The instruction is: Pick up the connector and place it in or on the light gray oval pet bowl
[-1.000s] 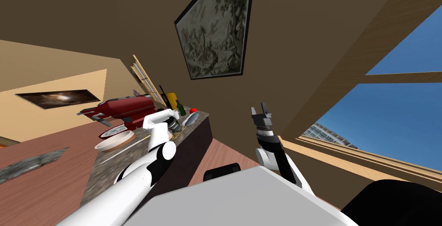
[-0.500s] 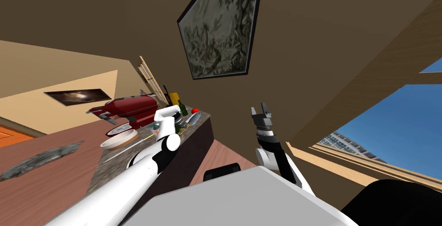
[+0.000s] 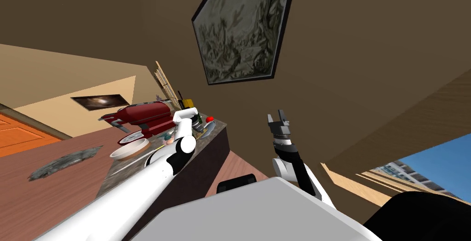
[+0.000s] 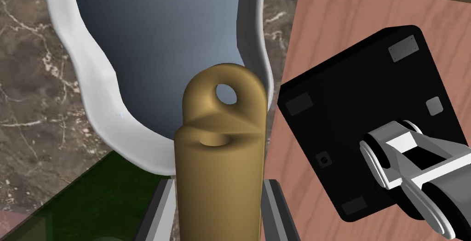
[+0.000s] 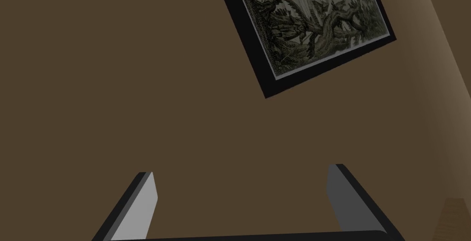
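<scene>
So pickup looks done: my left pincer (image 4: pixel 218 190) grips the connector (image 4: pixel 221 155) at the bowl (image 4: pixel 85 68) rim, only release remains; right pincer (image 5: pixel 241 183) wide.

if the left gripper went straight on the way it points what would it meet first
Probably the pet bowl: the left gripper, shut on the tan connector, points into its grey inside just past the near rim. The connector's tip would touch first; the gap is unclear.
</scene>
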`<state>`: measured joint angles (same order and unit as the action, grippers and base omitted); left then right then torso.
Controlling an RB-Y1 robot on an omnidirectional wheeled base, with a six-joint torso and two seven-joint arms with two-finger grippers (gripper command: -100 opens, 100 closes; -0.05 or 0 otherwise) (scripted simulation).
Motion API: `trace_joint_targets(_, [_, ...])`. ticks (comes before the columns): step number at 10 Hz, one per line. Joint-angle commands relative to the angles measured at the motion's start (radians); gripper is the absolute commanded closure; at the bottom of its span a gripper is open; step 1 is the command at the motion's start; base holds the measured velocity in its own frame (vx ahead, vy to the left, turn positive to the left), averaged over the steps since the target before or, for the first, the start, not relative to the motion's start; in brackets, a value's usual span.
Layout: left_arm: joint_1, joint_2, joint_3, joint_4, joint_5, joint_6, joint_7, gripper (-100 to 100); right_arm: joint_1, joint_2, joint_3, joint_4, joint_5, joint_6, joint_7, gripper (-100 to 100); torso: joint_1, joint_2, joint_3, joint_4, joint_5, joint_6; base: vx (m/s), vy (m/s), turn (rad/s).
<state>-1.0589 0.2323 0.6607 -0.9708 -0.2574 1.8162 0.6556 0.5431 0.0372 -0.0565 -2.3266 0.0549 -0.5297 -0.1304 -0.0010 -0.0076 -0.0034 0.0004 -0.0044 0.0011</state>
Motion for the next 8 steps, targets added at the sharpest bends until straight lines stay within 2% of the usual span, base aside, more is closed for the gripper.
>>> trace_joint_targets(1, [-0.025, -0.005, -0.001, 0.041, -0.01, -0.007, 0.0, 100, 0.0, 0.0, 0.0, 0.0, 0.0, 0.0, 0.0, 0, 0.0, 0.0, 0.0, 0.0, 0.0, 0.0, 0.088, 0.018, 0.042])
trace_joint_targets(2, [-0.065, -0.014, -0.002, 0.064, -0.029, -0.006, 0.0, 100, 0.0, 0.0, 0.0, 0.0, 0.0, 0.0, 0.0, 0, -0.001, 0.002, 0.001, 0.0, 0.0, 0.0, 0.089, 0.021, 0.089])
trace_joint_targets(3, [-0.065, -0.014, -0.002, 0.085, -0.029, -0.006, 0.0, 100, 0.0, 0.0, 0.0, 0.0, 0.0, 0.0, 0.0, 0, -0.001, 0.003, 0.002, 0.001, 0.0, 0.0, 0.078, 0.008, 0.041])
trace_joint_targets(4, [-0.103, -0.022, -0.002, 0.125, -0.047, -0.005, 0.0, 100, 0.0, 0.0, 0.0, 0.0, 0.0, 0.0, 0.0, 0, -0.001, 0.004, 0.002, 0.0, 0.0, 0.0, 0.087, 0.006, 0.089])
trace_joint_targets(5, [-0.103, -0.022, -0.002, 0.126, -0.047, -0.005, 0.0, 100, 0.0, 0.0, 0.0, 0.0, 0.0, 0.0, 0.0, 0, -0.002, 0.004, 0.002, 0.001, 0.0, 0.0, 0.084, 0.008, 0.048])
trace_joint_targets(8, [-0.199, -0.04, -0.002, 0.228, -0.092, -0.001, -0.001, 100, 0.0, 0.0, 0.0, 0.0, 0.0, 0.0, 0.0, 0, -0.001, 0.001, 0.001, 0.001, 0.0, -0.001, 0.142, 0.023, 0.101])
